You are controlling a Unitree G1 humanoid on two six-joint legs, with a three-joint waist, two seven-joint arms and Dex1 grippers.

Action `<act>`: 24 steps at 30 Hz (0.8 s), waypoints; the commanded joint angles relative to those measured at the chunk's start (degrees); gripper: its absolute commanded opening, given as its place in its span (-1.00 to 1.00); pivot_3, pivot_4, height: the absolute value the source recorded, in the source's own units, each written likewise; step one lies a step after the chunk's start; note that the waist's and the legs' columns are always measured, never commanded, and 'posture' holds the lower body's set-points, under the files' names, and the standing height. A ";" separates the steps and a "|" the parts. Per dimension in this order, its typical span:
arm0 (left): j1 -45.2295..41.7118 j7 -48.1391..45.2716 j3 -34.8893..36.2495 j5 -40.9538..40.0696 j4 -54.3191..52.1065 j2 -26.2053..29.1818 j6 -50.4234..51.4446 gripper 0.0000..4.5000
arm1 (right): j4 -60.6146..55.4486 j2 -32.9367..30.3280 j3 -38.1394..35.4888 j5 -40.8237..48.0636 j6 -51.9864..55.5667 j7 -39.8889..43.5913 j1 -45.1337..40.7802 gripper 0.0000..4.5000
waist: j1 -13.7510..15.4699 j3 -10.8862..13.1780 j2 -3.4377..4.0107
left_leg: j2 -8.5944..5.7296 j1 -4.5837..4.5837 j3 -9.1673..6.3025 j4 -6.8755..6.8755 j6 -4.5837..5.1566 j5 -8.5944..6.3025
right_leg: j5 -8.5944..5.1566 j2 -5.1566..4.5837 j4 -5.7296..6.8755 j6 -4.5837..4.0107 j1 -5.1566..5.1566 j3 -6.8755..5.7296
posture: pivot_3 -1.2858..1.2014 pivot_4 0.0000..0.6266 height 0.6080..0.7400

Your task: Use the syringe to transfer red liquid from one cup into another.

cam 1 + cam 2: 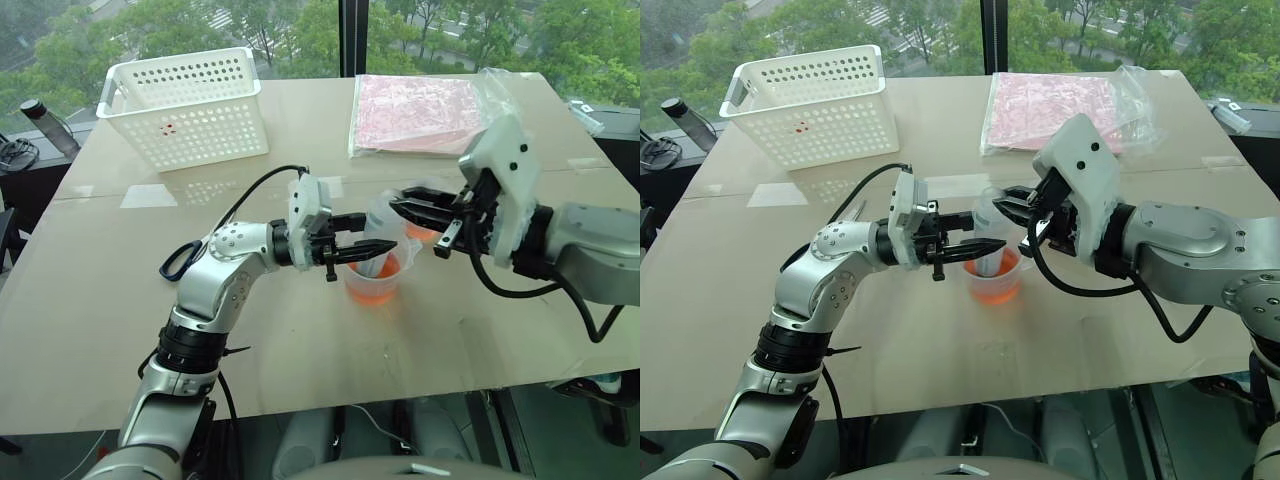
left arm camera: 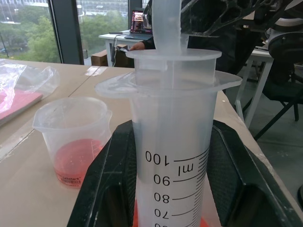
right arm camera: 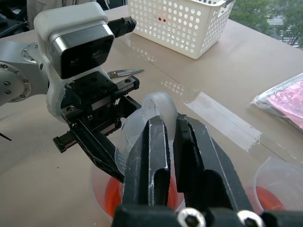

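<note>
The clear syringe (image 2: 173,142) stands upright, its lower end inside the larger cup (image 1: 372,285), which holds red liquid (image 1: 992,285). My left gripper (image 1: 372,238) reaches in level from the left and is shut on the syringe barrel, just under its flange. From the right, my right gripper (image 3: 163,142) is shut on the top of the pale plunger (image 3: 158,105). The smaller cup (image 2: 73,137) stands just behind the larger one, also with red liquid in its bottom, and is partly hidden by the right gripper in the head views.
A white perforated basket (image 1: 185,105) stands at the far left of the table. A bag with pink contents (image 1: 420,112) lies at the far right. Blue-handled scissors (image 1: 180,262) lie behind my left arm. A dark bottle (image 1: 45,120) stands beyond the table's left edge.
</note>
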 commanded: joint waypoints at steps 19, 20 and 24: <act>-0.70 -2.90 -2.31 -0.69 -1.95 1.71 1.81 -0.36 | 2.99 -3.32 -8.18 -2.36 -3.06 0.04 -3.38 -0.98 | 0.02 0.01 0.00 | 0.00 -0.05 0.01 -0.02 0.01 -0.01 | 0.00 -0.02 -0.02 0.00 -0.05 0.01 | 0.03 -0.52 1.00; -0.78 -2.94 -2.34 -0.66 -1.90 1.73 1.77 -0.36 | 3.01 -3.26 -8.20 -2.28 -3.11 -0.01 -3.40 -0.98 | 0.02 0.01 0.00 | 0.00 -0.05 0.01 -0.03 0.01 -0.01 | 0.00 -0.02 -0.02 0.00 -0.05 0.01 | 0.03 -0.52 1.00; -1.07 -3.16 -2.36 -0.50 -1.48 1.76 1.31 -0.36 | 2.90 -3.24 -8.19 -2.11 -3.08 -0.01 -3.35 -0.98 | 0.03 0.02 0.00 | 0.00 -0.06 0.01 -0.03 0.01 -0.01 | 0.00 -0.02 -0.03 0.00 -0.06 0.01 | 0.03 -0.52 1.00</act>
